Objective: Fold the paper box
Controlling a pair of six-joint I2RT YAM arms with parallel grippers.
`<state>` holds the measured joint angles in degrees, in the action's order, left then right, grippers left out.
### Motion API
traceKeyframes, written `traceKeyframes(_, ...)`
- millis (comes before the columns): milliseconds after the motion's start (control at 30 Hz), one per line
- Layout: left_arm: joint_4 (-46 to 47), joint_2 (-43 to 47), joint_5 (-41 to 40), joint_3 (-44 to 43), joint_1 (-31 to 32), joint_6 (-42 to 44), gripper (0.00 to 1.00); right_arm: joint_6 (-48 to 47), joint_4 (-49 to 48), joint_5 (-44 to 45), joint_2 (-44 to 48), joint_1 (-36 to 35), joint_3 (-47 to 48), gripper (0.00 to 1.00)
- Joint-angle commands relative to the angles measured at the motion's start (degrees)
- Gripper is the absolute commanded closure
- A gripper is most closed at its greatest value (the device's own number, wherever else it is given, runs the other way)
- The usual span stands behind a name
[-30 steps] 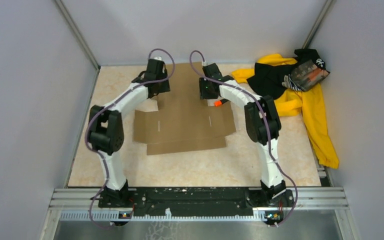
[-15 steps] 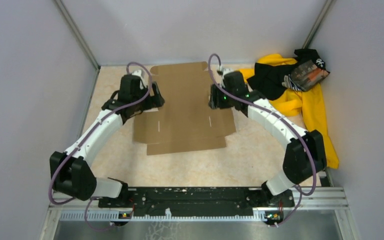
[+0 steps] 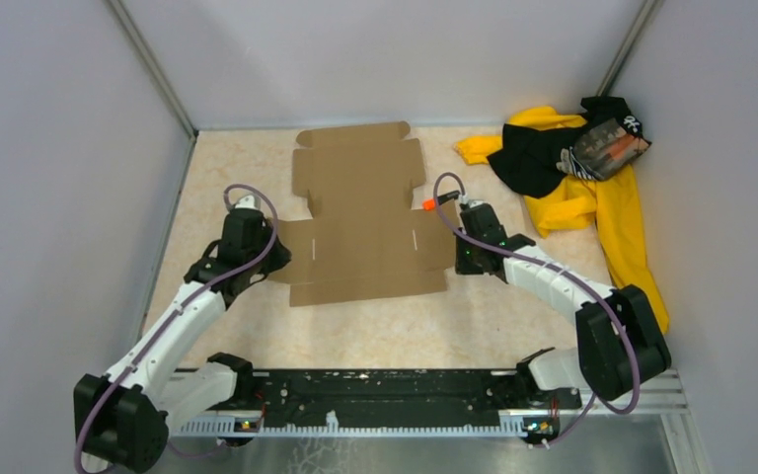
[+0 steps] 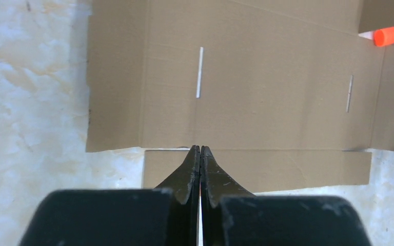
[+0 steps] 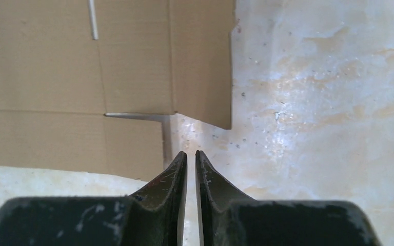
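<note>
1. The paper box [image 3: 360, 222] lies unfolded and flat on the desk [image 3: 385, 331], from the middle toward the far wall. No flap is raised, so we judge that folding has not begun.
2. The left gripper [image 4: 200, 149] has its fingers pressed fully together, with nothing between them. It hovers at the sheet's near left side, tips aimed at the notch where the left side flap meets the near front flap. We take that as a spot from which to nudge a flap up.
3. The right gripper [image 5: 190, 154] mirrors it at the near right corner. Its fingers are almost closed, with only a thin slit between them, and they grip nothing. They sit over bare desk just off the right flap's corner.
4. The box lies between the two arms, which we read as a setup for working both side flaps together.
5. The left tips do not touch the cardboard but hover over it. In the wrist view they cover the spot, and from above the wrist hides them.
6. The far panel with its tabs is mostly outside both wrist views and shows whole only from overhead.
7. An orange-capped marker [image 3: 429, 203] lies just beside the box's right edge. Most of its barrel is cut off or covered.
8. The yellow-and-black clothing pile [image 3: 592, 188] fills the far right corner, apart from the box. We cannot identify the striped item on top of it.
</note>
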<state>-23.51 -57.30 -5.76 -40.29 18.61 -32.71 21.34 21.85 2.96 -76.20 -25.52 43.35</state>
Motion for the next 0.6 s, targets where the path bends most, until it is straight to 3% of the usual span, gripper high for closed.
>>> traceKeyframes(0,-1.8,1.4,-6.2,1.5,-0.1,-1.6,1.00,1.6,-4.0,3.0,0.8,1.5,-2.2,0.89)
traceKeyframes(567,-2.5,-1.6,-5.8,10.7,-0.2,-8.7,0.94,2.1,-8.9,-0.5,-1.2,1.7,-7.3,0.90)
